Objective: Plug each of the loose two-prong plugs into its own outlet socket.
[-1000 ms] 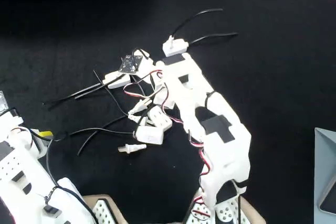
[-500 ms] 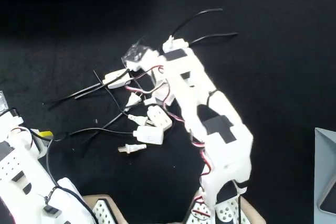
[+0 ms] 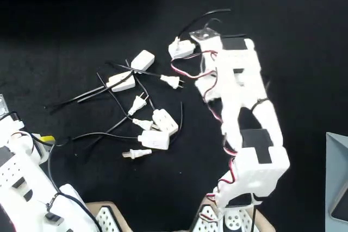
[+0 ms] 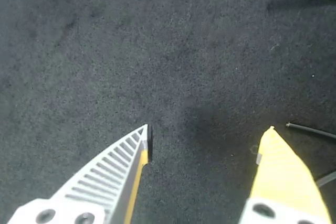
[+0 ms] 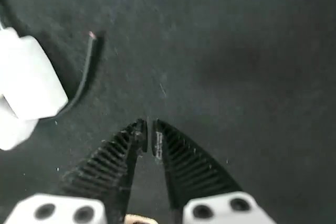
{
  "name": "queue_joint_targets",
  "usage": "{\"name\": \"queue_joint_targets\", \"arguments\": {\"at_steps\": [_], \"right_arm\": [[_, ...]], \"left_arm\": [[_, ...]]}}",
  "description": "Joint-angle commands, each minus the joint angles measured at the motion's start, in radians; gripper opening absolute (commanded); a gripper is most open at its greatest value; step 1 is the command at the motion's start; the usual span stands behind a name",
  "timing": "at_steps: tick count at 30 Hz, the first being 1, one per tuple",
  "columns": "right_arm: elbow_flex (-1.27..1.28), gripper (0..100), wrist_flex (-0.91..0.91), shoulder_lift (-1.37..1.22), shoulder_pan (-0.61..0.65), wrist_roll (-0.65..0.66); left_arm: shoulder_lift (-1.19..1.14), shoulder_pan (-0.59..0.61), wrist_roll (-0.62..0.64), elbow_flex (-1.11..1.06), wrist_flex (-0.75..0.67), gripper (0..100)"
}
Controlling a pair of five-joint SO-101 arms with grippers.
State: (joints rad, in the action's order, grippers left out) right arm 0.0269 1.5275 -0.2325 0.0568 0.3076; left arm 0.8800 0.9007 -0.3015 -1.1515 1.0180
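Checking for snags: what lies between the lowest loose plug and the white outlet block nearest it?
Nothing: the high view shows only bare black mat between the plug and the outlet block.

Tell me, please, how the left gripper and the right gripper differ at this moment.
The left gripper is open, fingers wide apart; the right gripper is shut, tips nearly touching. The left gripper's fingers are white and yellow; the right gripper's are both black. Both hold nothing above the black table.
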Motion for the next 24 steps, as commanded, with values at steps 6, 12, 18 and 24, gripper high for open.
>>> {"name": "queue_joint_targets", "arguments": {"at_steps": [6,12,18,24], "right_arm": [[-0.044,2.0,-0.046,0.061,0.071,-0.011],[-0.036,16.4,-0.218,0.05,0.219,-0.012],[0.013,17.1,-0.45,-0.025,0.287,-0.015],[-0.012,17.1,-0.545,-0.165,0.275,-0.02]], "left_arm": [[0.021,-0.005,0.002,0.004,-0.011,33],[0.021,-0.001,0.0,0.004,-0.009,33],[0.021,-0.007,0.0,0.004,-0.011,33],[0.021,-0.008,0.0,-0.004,-0.014,33]]}}
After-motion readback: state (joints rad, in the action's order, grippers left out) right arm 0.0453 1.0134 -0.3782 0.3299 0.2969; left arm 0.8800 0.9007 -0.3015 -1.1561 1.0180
